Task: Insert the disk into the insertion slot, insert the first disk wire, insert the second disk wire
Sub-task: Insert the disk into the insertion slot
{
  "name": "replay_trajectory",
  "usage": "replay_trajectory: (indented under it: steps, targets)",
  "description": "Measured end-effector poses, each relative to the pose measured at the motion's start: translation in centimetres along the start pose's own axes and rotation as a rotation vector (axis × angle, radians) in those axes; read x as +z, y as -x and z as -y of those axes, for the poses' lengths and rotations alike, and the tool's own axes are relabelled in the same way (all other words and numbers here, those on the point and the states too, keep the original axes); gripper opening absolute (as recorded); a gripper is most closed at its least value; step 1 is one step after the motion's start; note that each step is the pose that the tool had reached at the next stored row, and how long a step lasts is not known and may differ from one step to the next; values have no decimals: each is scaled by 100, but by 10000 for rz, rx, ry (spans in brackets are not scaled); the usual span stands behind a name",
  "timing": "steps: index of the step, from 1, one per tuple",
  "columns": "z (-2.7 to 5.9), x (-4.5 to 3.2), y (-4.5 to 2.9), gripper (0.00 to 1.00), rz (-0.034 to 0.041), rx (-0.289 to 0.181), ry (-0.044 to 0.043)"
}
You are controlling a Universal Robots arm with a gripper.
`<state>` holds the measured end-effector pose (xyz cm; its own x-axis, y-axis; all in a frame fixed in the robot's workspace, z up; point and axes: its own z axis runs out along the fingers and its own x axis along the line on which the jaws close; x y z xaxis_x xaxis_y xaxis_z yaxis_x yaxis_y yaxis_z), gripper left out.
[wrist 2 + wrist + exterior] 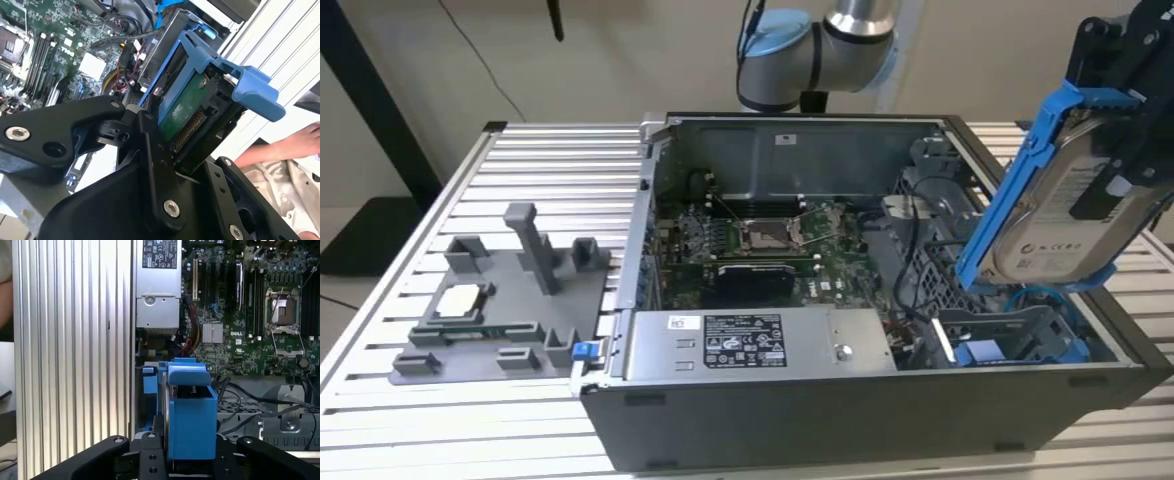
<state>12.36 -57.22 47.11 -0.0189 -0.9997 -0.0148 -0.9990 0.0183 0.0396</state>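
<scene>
The jaws, clamped on the disk (1047, 225), hold it tilted in mid-air at 3 o'clock of the open computer case (854, 410) in the exterior view, the insertion slot (1007, 335) at the disk's 6 o'clock

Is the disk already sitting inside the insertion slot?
No, the gripper holds the disk tilted in the air above the open computer case, its blue frame wholly outside it.

Disk (1057, 222): matt metal, glossy blue plastic surr.
</scene>
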Motion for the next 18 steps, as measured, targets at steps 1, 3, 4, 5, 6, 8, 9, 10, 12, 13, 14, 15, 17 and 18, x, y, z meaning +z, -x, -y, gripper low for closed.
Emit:
replay_trajectory:
  steps: [1,3,4,5,6,8,9,10,12,13,14,15,17,18]
  targets:
    - [5,12,-2,0,4,0,0]
    - [17,37,-7,0,13,0,0]
    - [23,50,-9,0,16,0,0]
    - [31,62,-11,0,17,0,0]
    - [40,75,-11,0,19,0,0]
    - [63,100,-12,0,19,0,0]
    - [74,112,-13,0,18,-1,1]
    - [84,126,-13,0,18,-1,0]
    - [99,160,-13,0,17,0,0]
    - [102,177,-13,0,17,0,0]
    - [103,196,-13,0,19,1,0]
    - [105,212,-14,0,19,1,0]
    - [110,243,-14,0,17,0,0]
    - [112,257,-15,0,17,0,0]
